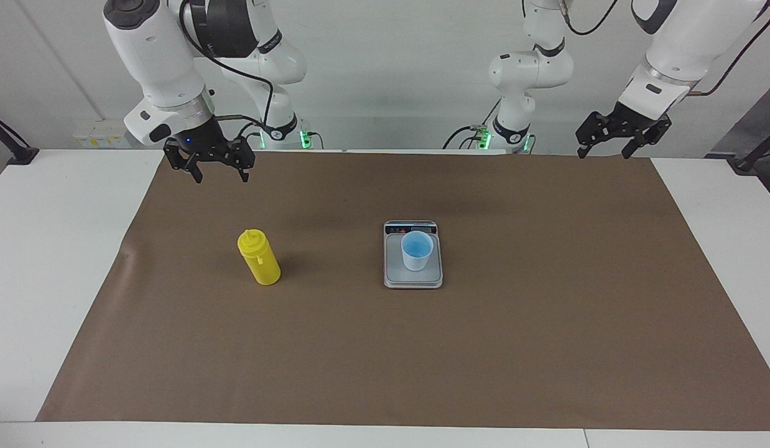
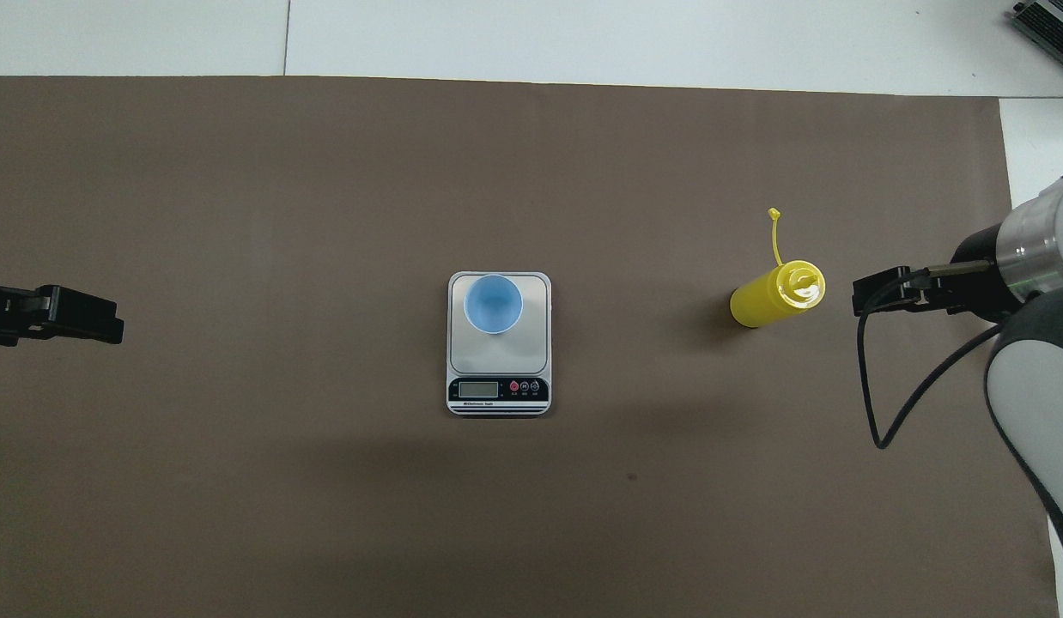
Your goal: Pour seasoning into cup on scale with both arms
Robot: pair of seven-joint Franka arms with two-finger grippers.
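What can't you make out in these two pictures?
- Scale display reading: too small in the overhead view, foreshortened in the facing view.
- Whether the cup holds any seasoning: only its blue inside shows.
- How full the bottle is: its yellow wall hides it.
- Left gripper: cut off by the overhead view's edge.
- Right gripper: mostly hidden under its own arm overhead.

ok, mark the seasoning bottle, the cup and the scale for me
seasoning bottle [image 1: 260, 261], facing view, on the yellow body below the cap.
cup [image 1: 417, 249], facing view, on the blue inside.
scale [image 2: 499, 389], overhead view, on the dark display strip.
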